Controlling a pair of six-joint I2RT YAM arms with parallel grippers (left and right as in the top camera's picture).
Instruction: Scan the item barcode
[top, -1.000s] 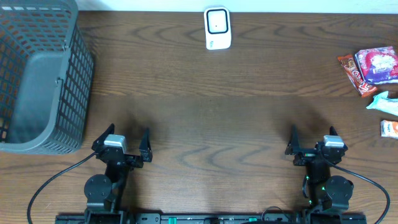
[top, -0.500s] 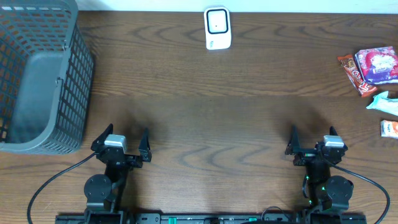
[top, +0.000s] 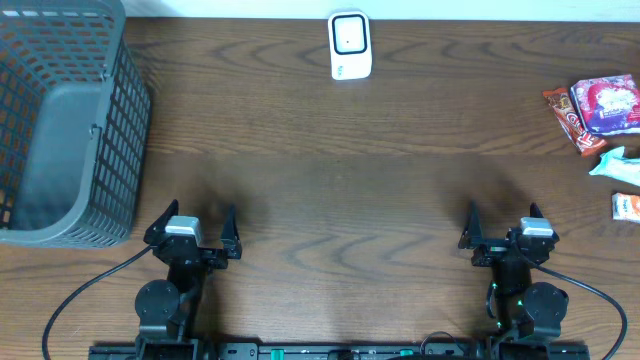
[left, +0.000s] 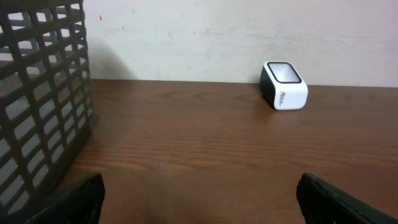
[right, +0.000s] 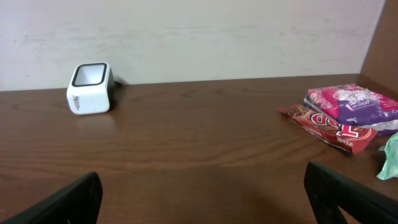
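Plainly left tool (top: 197, 214), right tool (top: 503, 214) wide-open

A dark brown wooden bench (top: 330, 190) with wavy grain fills the overhead view. Along its far edge stands a plain off-white wall (left: 205, 34), faintly scuffed, with a small red mark (left: 101, 18) high up. At the right end a brown side panel (right: 383, 37) rises beside the wall. The light is soft and even.

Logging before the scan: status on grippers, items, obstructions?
Left gripper, right gripper open, empty. Snack packets lying far right, ungripped. Nothing blocking scanner.
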